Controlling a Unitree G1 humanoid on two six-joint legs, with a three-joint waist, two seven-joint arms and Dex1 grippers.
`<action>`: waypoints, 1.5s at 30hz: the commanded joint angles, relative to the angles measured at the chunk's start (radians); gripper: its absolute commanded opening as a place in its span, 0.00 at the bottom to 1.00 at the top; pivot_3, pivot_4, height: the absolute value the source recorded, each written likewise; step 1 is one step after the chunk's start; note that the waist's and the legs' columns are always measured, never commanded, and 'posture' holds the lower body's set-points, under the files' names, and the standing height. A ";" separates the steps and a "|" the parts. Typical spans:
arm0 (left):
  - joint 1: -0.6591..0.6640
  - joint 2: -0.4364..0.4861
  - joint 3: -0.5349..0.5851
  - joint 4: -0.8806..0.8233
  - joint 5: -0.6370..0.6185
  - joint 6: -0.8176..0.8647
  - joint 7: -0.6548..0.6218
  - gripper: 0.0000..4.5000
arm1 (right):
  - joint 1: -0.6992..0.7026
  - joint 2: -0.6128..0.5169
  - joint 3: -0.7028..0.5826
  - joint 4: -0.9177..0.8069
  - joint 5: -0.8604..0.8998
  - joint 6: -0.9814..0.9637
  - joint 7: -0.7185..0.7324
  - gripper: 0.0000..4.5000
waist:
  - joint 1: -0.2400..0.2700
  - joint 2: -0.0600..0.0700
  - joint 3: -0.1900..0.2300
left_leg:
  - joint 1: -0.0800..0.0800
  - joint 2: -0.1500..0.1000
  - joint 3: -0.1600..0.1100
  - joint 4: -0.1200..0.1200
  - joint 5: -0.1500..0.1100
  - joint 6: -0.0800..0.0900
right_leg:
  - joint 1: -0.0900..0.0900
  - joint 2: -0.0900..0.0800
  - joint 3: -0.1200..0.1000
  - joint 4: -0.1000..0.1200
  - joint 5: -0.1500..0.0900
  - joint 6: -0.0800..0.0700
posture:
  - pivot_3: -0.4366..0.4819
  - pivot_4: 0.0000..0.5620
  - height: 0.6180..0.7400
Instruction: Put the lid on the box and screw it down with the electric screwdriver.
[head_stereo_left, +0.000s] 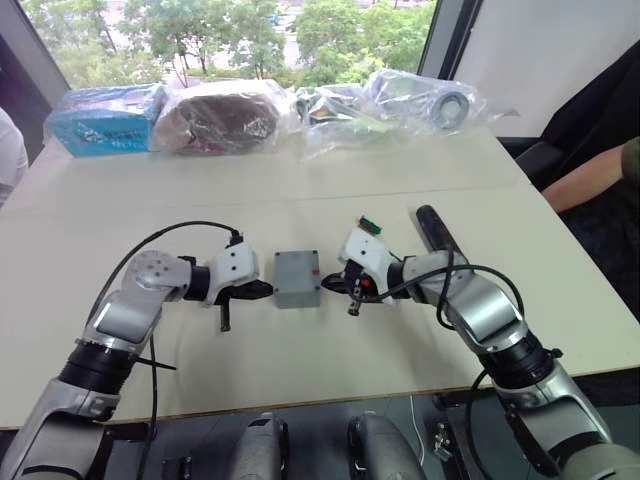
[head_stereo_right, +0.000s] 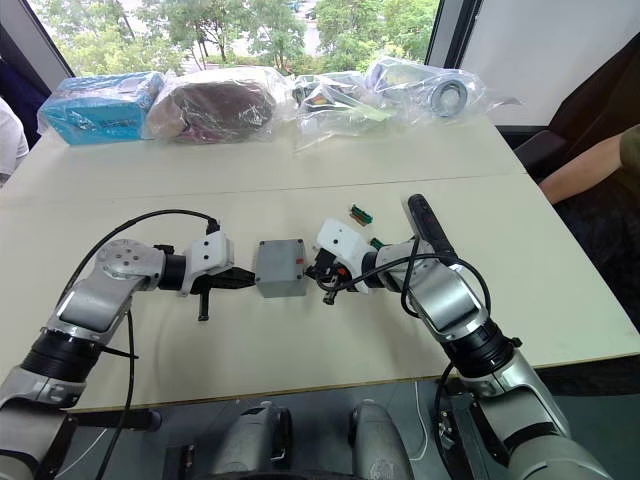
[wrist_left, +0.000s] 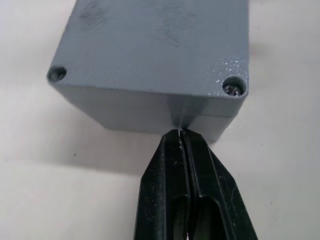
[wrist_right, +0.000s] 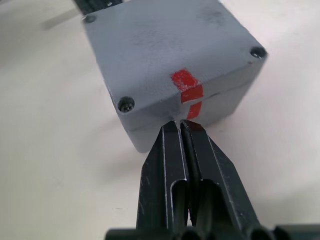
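Note:
The grey box (head_stereo_left: 297, 285) stands mid-table with the lid (wrist_right: 165, 45) seated on top, and a red mark (wrist_right: 188, 90) crosses the seam between them. A screw (wrist_left: 231, 89) sits in one corner hole. My left gripper (head_stereo_left: 268, 290) is shut, tips against the box's left side at the seam. My right gripper (head_stereo_left: 326, 284) is shut too, tips touching the right side by the red mark. Neither holds anything. The black electric screwdriver (head_stereo_left: 435, 232) lies on the table behind my right forearm.
A small green-and-brown block (head_stereo_left: 371, 226) lies just behind my right gripper. Plastic-wrapped bundles (head_stereo_left: 220, 115) line the table's far edge. A person's arm (head_stereo_left: 590, 180) rests at the right side, and another person (head_stereo_left: 10, 150) sits at the left edge.

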 joint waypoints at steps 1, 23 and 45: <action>0.022 0.060 0.062 -0.081 -0.044 0.004 -0.021 0.00 | -0.009 -0.031 -0.049 -0.028 -0.008 -0.039 -0.017 0.01 | 0.000 0.000 0.000 | 0.000 0.000 0.000 0.000 0.000 0.000 | 0.000 0.000 0.000 0.000 0.000 0.000 | 0.48 0.27 1.00; -0.072 0.105 0.190 -0.298 -0.283 0.240 0.053 0.00 | -0.327 0.112 -0.265 0.802 -0.083 -0.434 -0.223 0.58 | -0.004 0.000 0.001 | 0.000 0.000 0.001 -0.001 0.000 0.000 | -0.001 0.000 0.001 -0.001 0.000 0.000 | 0.48 0.27 1.00; -0.070 0.100 0.176 -0.327 -0.308 0.267 0.107 0.00 | -0.468 0.165 -0.294 1.171 -0.127 -0.574 -0.201 0.52 | -0.006 0.001 0.001 | 0.000 0.000 0.001 -0.001 0.000 0.000 | -0.001 0.000 0.001 -0.001 0.000 0.000 | 0.48 0.27 1.00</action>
